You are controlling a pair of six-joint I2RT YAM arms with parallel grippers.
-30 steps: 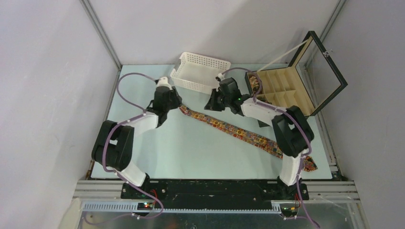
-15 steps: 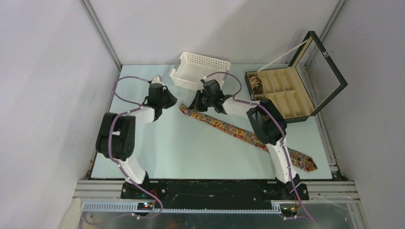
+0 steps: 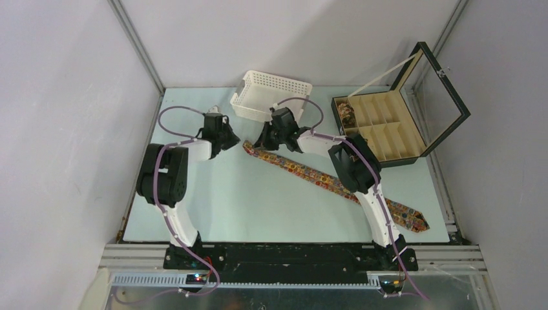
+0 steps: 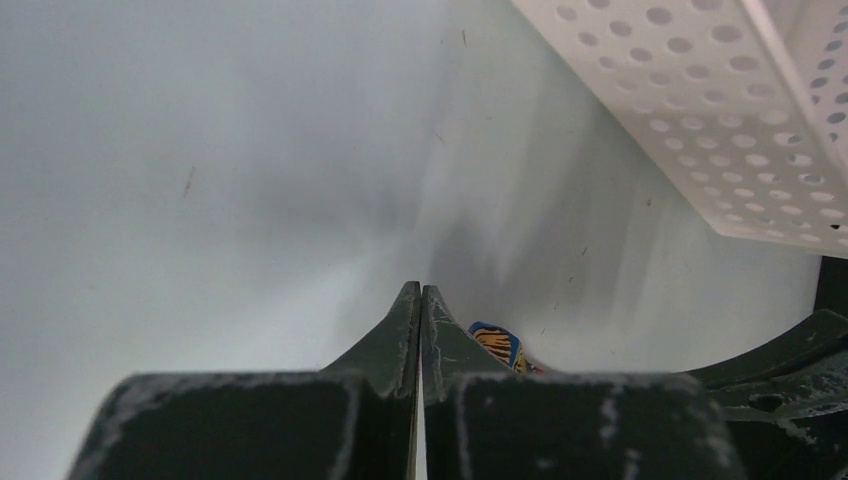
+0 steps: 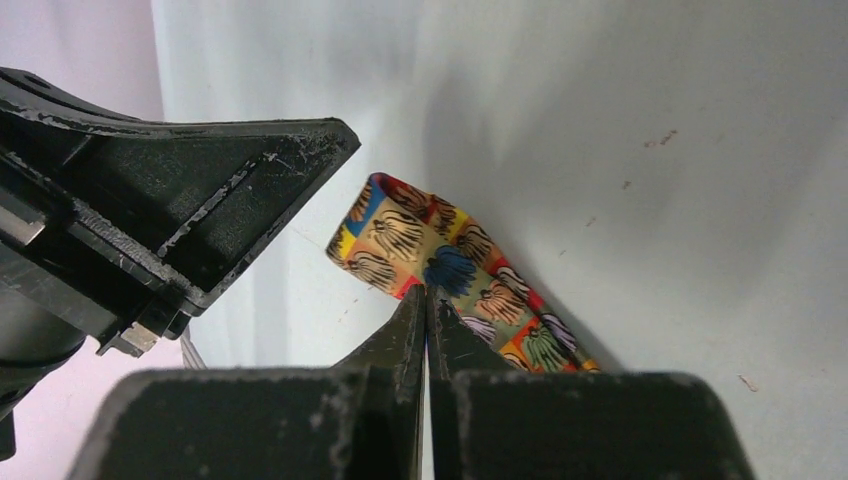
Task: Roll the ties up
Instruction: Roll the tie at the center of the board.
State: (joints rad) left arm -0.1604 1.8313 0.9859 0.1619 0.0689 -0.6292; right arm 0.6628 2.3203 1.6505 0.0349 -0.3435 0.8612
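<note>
Left claw [image 4: 421,297] had snapped shut empty since we last looked; right claw [image 5: 427,298] stayed clenched by the tie [image 5: 445,262].

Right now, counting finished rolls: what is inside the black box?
One coiled tie sits in the far-left compartment of the black box; the other visible compartments show bare lining. The right arm hides its near-left corner.

Your left gripper [image 4: 421,292] has both fingers pressed flat together above the pale table [image 4: 200,150]. Just to the right of the fingers you can see a small orange, blue and yellow corner of a tie [image 4: 497,347] lying on the table. A white perforated basket [image 4: 720,110] fills your upper right corner, and a black curved part [image 4: 790,350] sits at the lower right edge.
</note>
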